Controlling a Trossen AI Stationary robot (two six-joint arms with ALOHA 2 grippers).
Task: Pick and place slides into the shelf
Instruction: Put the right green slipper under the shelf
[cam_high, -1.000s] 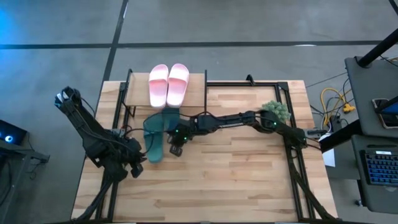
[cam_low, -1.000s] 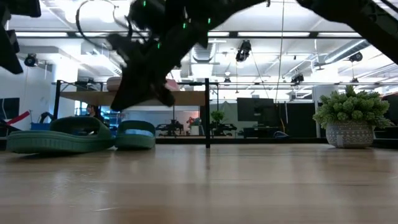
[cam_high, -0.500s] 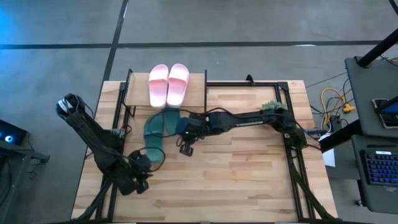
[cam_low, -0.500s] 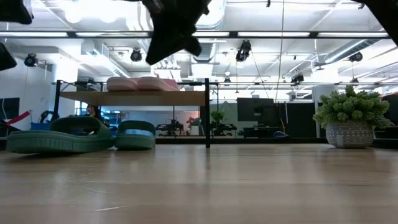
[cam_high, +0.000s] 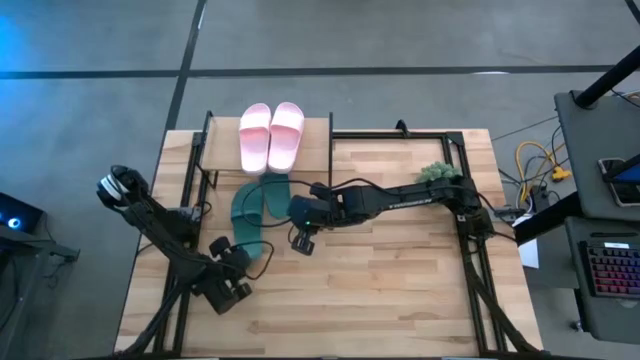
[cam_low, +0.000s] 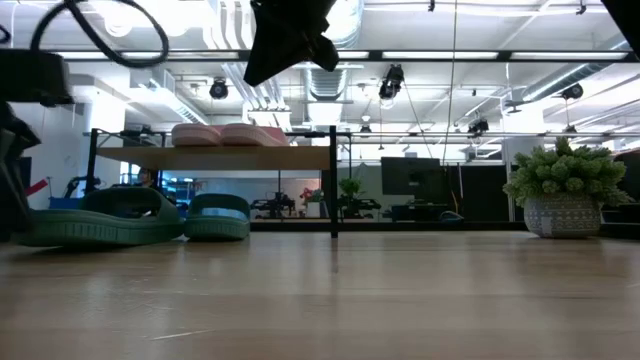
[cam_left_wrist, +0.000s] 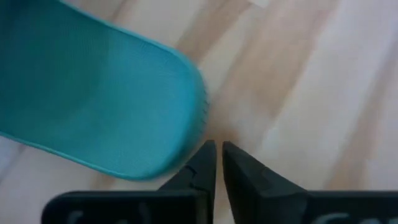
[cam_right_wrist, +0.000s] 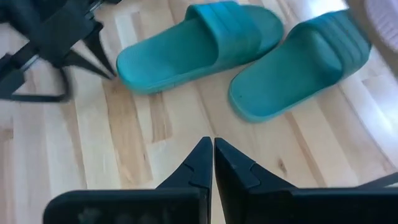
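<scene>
Two pale pink slides (cam_high: 270, 135) lie side by side on the shelf's wooden top board (cam_high: 315, 135), and show in the low view (cam_low: 225, 133). Two dark green slides rest sole-down on the table in front of the shelf: one (cam_high: 247, 215) nearer the left edge, one (cam_high: 276, 195) beside it. My left gripper (cam_high: 247, 262) is shut, low, its tips at the heel of the leftmost green slide (cam_left_wrist: 106, 106). My right gripper (cam_high: 303, 240) is shut and raised above the table (cam_low: 290, 40), right of the green slides (cam_right_wrist: 199, 43). My left gripper (cam_left_wrist: 219, 152) has its shut fingertips right beside the rounded heel edge (cam_left_wrist: 200, 134) of the leftmost green slide, pointing steeply down at the table's near side. I cannot tell whether they touch it. The slide lies flat on the table.
A small potted plant (cam_high: 443, 175) stands near the table's right side (cam_low: 565, 195). The shelf's black frame posts (cam_low: 333, 185) stand behind the green slides. Bare tabletop (cam_high: 380, 290) spreads across the near and right parts.
My right gripper has risen from low beside the green slides to well above the table and drifted slightly toward the right. My left gripper has moved toward the near edge and sunk low by the leftmost green slide's heel. The slides have stayed in place.
</scene>
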